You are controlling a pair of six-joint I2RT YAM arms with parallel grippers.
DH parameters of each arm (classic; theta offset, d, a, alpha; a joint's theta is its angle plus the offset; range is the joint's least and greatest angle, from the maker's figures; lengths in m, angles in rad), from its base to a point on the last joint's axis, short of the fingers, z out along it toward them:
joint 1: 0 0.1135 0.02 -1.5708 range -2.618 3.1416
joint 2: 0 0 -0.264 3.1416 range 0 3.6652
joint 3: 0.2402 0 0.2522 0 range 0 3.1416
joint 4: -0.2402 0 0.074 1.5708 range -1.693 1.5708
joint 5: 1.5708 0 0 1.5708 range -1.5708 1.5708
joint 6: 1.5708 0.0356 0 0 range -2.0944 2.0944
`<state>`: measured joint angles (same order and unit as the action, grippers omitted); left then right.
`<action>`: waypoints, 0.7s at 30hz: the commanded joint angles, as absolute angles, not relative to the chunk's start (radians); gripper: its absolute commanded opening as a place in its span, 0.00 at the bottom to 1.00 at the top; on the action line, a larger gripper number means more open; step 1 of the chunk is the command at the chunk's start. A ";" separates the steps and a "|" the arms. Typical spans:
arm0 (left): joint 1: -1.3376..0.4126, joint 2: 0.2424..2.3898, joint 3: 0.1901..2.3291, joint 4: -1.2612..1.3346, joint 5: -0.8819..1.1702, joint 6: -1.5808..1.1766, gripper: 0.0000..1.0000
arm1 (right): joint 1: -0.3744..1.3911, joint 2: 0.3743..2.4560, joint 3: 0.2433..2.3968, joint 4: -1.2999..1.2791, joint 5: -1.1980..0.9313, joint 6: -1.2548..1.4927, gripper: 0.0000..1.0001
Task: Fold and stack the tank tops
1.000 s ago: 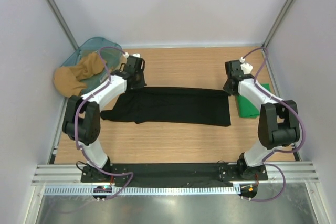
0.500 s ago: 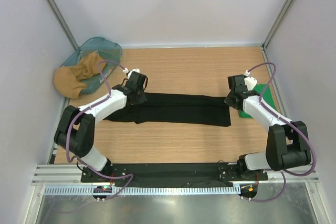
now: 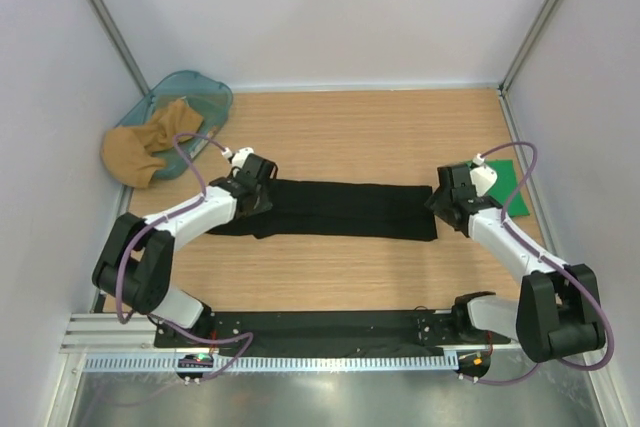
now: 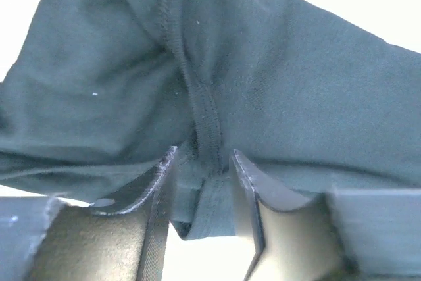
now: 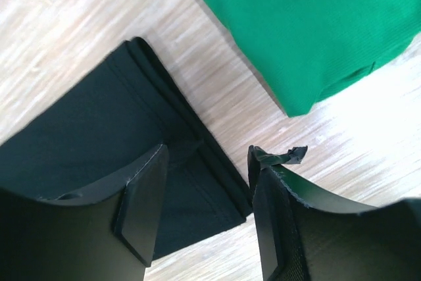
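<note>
**Black top lies as a long band; the crosswise fold is next**

The left gripper sits low over the left end of the black tank top. Its jaws stand partly apart, with a stitched seam lying loose between them and not pinched. The right gripper hovers at the other end with its jaws parted over the near corner of the cloth, holding nothing.

Between the two arms the black top lies flat on the table as a narrow band, doubled lengthwise. The green tank top lies folded by the right edge, just beside the black band's end, with a strip of bare wood between them.

The lengthwise fold looks finished. The next move, as I judge it, is to take one end by both layers and carry it over to the other. The shortened bundle then goes onto the green one.
</note>
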<state>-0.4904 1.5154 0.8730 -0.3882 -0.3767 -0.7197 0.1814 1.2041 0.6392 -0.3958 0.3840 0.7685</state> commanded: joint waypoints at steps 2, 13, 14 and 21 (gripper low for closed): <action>-0.497 1.388 0.862 -0.364 -0.436 -0.735 0.49 | 0.181 1.175 0.667 -0.338 0.411 0.747 0.58; -0.508 1.203 0.775 -0.431 -0.422 -0.776 0.66 | 0.183 1.377 0.818 -0.304 0.287 0.660 0.41; -0.508 1.197 0.767 -0.434 -0.419 -0.787 0.67 | 0.183 1.387 0.824 -0.310 0.290 0.663 0.41; -0.508 1.172 0.729 -0.433 -0.403 -0.810 0.68 | 0.183 1.224 0.729 -0.371 0.417 0.735 0.35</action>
<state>-0.5030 1.1984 0.7303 -0.4385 -0.3958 -0.7822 0.1814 1.3373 0.7639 -0.3408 0.3122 0.6926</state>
